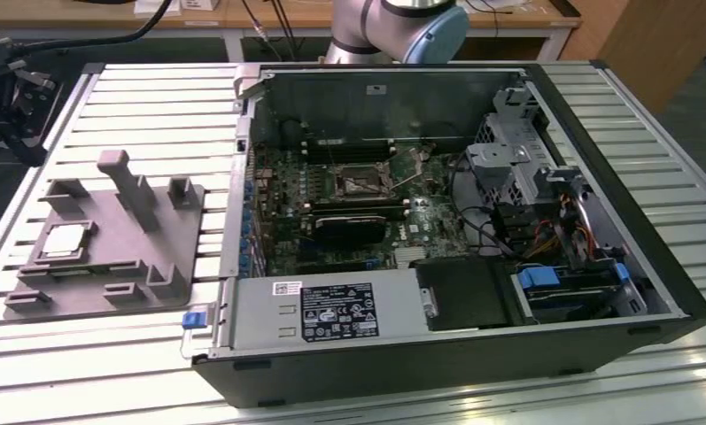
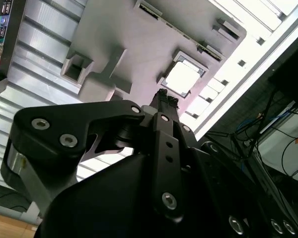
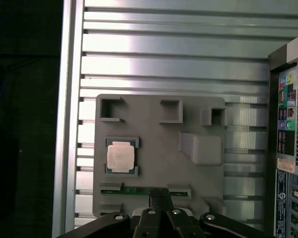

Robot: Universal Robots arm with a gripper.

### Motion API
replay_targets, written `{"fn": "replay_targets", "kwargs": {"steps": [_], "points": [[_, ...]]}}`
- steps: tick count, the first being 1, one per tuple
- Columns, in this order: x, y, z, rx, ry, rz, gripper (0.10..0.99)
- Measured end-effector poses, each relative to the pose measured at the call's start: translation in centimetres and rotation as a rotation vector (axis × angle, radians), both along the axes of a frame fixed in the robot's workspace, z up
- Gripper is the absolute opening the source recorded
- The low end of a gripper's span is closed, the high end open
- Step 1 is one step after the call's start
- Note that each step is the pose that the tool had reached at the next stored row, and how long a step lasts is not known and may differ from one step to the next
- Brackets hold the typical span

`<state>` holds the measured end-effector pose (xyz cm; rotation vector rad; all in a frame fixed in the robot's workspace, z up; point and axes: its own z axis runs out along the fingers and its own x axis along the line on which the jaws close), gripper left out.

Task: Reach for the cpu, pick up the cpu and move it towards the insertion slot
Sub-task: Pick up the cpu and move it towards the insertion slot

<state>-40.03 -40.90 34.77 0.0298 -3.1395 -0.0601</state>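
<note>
Tool [image 3: 159, 194], pressed together and empty, hovers apart from cpu [image 3: 121, 156] on grey fixture [image 3: 159, 148].

Small square silvery cpu [image 1: 65, 241] laid flat in grey fixture [image 1: 151, 257]; dark metal-framed insertion slot [image 1: 359, 180] mounted on motherboard [image 1: 430, 221], well apart.

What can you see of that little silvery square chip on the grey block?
The cpu is a thin square chip with a pale, silvery metal top plate and a narrow rim. It lies flat in a square recess of the grey plastic fixture, beside the open computer case. Nothing grips it.
</note>
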Motion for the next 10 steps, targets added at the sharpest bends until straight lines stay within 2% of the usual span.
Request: {"fn": "replay_targets", "kwargs": {"steps": [10], "points": [[-0.67,0.1,-1.74,0.0,0.0001,0.0,0.106]]}}
